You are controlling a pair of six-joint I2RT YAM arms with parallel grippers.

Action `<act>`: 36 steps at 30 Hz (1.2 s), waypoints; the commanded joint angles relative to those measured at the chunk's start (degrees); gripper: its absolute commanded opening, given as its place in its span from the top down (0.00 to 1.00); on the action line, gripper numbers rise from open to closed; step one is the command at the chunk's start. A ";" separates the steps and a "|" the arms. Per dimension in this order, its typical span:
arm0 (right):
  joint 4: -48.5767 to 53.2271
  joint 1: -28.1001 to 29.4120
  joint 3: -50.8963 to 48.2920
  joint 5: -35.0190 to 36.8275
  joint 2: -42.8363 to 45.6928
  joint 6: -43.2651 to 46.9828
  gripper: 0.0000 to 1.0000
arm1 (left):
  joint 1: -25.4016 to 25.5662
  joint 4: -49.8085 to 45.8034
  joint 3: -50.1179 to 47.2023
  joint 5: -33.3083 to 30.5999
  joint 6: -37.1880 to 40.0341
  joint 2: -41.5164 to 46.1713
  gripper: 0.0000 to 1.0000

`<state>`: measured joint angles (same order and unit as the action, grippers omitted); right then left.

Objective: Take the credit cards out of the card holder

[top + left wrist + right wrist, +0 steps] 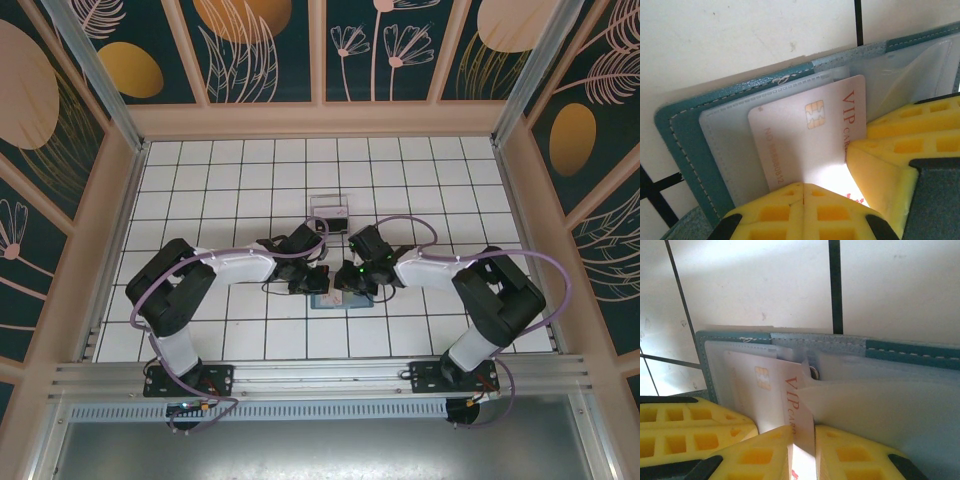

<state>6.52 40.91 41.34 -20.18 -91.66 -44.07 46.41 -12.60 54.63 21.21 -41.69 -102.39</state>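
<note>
The teal card holder (325,301) (680,130) (910,351) lies open on the white tiles between both arms. A white credit card (800,145) (765,400) with a gold chip and red "VIP" lettering sticks partly out of its clear sleeve. My right gripper (802,442) (352,284) is slightly open over this card's near part, a yellow finger on either side. My left gripper (803,186) (306,281) is shut with nothing between its fingers, its tips meeting over the card's near end. Both right fingers show beside it.
A small clear plastic box (330,212) stands on the tiles just behind the two grippers. Both arms crowd the table's middle, with open tile on either side. Wooden walls ring the table.
</note>
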 commanded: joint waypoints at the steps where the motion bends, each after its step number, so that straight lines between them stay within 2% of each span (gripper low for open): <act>1: -2.51 -0.25 -2.27 -2.21 -0.78 -1.16 0.80 | 0.10 -1.46 -1.89 -0.31 -0.51 -1.58 1.00; 6: -4.39 -0.80 -3.32 -3.53 -0.59 -1.53 0.84 | 0.16 -1.48 -1.78 -0.21 -0.43 -1.56 1.00; 11: -4.08 -1.14 -4.07 -2.87 0.61 -1.70 0.93 | 0.17 -1.95 -1.64 -1.54 -0.44 -0.25 0.98; 21: -0.49 -2.19 -4.08 -0.84 4.75 -1.10 0.96 | 0.14 -5.63 -0.58 -7.29 0.29 2.88 0.94; 36: 5.70 -4.65 -3.81 1.80 10.30 0.92 0.98 | 0.11 -5.95 -1.00 -7.15 0.98 1.96 0.94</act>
<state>8.95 37.28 38.44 -20.97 -83.57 -44.62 46.52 -15.42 54.50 15.59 -41.65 -100.51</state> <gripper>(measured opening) 0.051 0.065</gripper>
